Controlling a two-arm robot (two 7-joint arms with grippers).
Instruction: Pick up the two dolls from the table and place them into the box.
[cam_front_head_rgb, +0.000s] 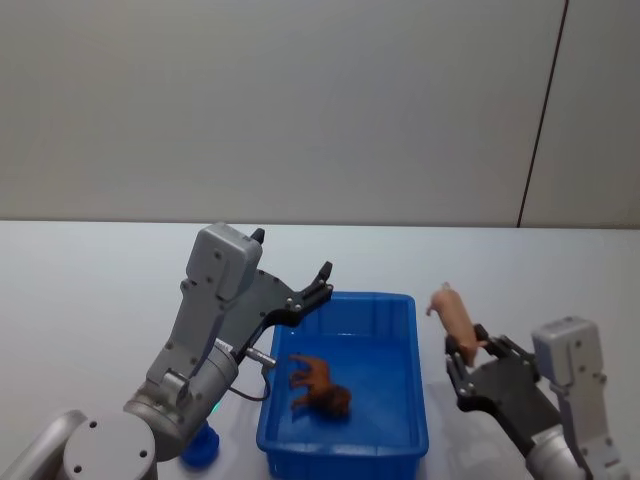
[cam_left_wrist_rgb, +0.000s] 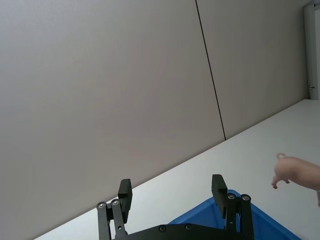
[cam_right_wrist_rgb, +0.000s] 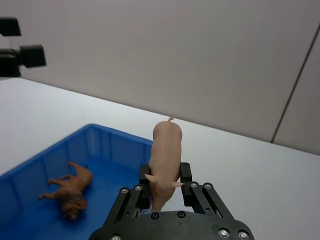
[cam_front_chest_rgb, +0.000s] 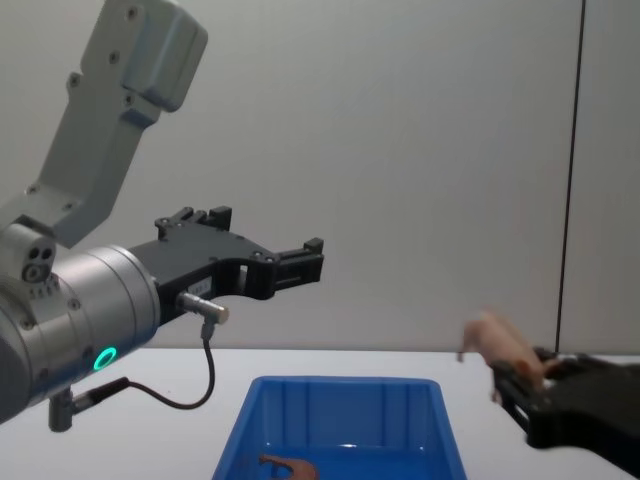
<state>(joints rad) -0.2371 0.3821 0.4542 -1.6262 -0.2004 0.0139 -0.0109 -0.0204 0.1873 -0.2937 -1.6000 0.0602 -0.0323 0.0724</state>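
Right gripper (cam_right_wrist_rgb: 165, 181) around pink toy pig (cam_right_wrist_rgb: 166, 145) — apparently just beside the box (cam_right_wrist_rgb: 107, 145).

This is a robotics lab or test room. A plain white surface (cam_front_head_rgb: 90, 270) spreads beneath and beyond the left claw (cam_left_wrist_rgb: 171, 186). It carries a blue plastic bin (cam_front_head_rgb: 370, 297) between that claw and the right claw (cam_right_wrist_rgb: 165, 176). Behind both claws rises a flat grey panelled wall (cam_front_head_rgb: 300, 100), its dark vertical seam (cam_front_head_rgb: 543, 110) running down behind the right claw. Behind the left claw, the grey machine arm (cam_front_chest_rgb: 90, 300) has an exposed cable (cam_front_chest_rgb: 205, 385) and a glowing green ring (cam_front_chest_rgb: 103, 358).
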